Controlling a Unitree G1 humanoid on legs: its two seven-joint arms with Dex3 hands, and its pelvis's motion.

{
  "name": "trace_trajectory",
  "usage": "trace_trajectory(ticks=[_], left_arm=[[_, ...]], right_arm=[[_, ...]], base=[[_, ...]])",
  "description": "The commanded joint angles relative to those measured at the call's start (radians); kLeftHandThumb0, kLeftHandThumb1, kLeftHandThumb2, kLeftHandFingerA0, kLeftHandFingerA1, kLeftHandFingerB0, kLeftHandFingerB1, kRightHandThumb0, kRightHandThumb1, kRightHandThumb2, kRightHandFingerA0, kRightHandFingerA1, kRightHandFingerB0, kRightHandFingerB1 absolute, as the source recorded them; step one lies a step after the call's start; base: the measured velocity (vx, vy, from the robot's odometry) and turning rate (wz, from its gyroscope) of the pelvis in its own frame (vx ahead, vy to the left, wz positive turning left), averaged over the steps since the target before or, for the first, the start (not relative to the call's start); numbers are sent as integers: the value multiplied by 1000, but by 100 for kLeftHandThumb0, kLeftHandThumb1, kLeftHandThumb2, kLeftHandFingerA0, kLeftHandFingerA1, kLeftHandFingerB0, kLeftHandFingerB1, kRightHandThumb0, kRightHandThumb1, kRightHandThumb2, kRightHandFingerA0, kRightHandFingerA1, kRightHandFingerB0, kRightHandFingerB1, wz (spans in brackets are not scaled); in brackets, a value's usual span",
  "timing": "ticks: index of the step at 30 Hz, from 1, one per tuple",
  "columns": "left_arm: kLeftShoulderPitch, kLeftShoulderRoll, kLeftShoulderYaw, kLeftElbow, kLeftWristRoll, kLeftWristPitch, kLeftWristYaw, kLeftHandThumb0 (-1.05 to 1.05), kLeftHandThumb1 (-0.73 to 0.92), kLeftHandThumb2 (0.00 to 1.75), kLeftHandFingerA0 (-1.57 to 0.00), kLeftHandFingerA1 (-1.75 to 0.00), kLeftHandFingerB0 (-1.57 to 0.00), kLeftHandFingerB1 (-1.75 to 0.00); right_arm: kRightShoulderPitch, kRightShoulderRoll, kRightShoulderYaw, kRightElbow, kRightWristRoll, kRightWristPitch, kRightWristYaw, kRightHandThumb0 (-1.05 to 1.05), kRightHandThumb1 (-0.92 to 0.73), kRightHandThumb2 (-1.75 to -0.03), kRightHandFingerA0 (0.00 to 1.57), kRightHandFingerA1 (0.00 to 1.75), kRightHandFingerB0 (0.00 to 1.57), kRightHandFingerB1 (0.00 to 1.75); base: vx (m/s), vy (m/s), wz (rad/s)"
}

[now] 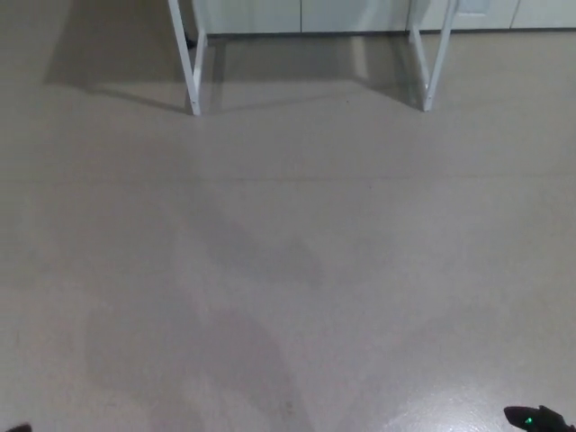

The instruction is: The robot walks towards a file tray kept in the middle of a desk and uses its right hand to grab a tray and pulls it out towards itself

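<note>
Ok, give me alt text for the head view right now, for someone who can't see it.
A bare, pale floor fills almost the whole picture, with two white desk legs at the top edge before pale cabinet fronts. Only a black fingertip of the robot's right hand, with a green light, shows at the bottom right corner; no file tray is visible.
</note>
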Motion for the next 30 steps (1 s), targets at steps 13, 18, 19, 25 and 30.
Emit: trace_trajectory(ticks=[13,18,19,25,30], left_arm=[[11,30,-30,-5,33,-49,16,-16,56,62,-8,-41,-8,-20],[0,30,-43,22,54,-78,32,-15,59,57,-11,-38,-5,-28],[20,15,-37,3,39,-74,30,-14,59,57,-11,-37,-5,-27],[40,-1,-55,22,56,-118,50,-19,58,58,-13,-40,-9,-25],[63,-49,-66,-1,67,-123,94,-27,56,61,-12,-40,-10,-32]], right_arm=[[2,-10,15,7,-20,-25,-6,-46,-44,-74,42,54,34,50],[-10,-9,17,22,-25,-28,-7,-39,-55,-56,48,47,40,42],[6,-8,11,10,-16,-24,0,-38,-55,-57,47,46,40,42],[36,-12,16,-2,-22,-35,2,-37,-55,-57,49,46,39,41],[53,-10,24,-11,-29,-39,-5,-37,-56,-57,50,45,40,41]], base=[[182,215,-4],[272,-81,13],[306,-193,14],[312,-292,51],[245,-186,-3]])
